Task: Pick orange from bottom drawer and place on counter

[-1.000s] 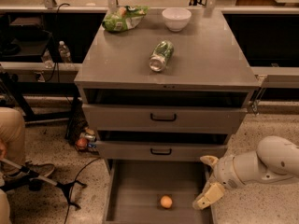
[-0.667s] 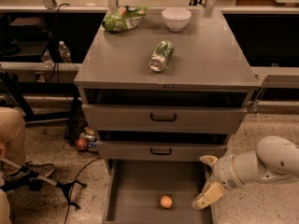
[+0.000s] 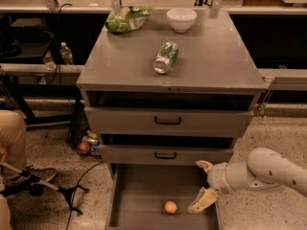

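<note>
Your gripper (image 3: 204, 183) has fingers (image 3: 203, 200) spread, empty; the orange (image 3: 171, 207) (just beside them) lies in the bottom drawer (image 3: 141, 195); grasp and counter (image 3: 216, 61) placing remain.

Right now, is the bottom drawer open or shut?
Open: the bottom drawer sits pulled out, the orange inside. The gripper, jaws apart, hangs over its right edge.

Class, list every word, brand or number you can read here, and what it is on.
Nothing readable.
Green can on the counter: print too blurred.
Green bag: label too blurred.
Water bottle: label too small.
Tool, open, right of the orange at the bottom drawer: no text.
</note>
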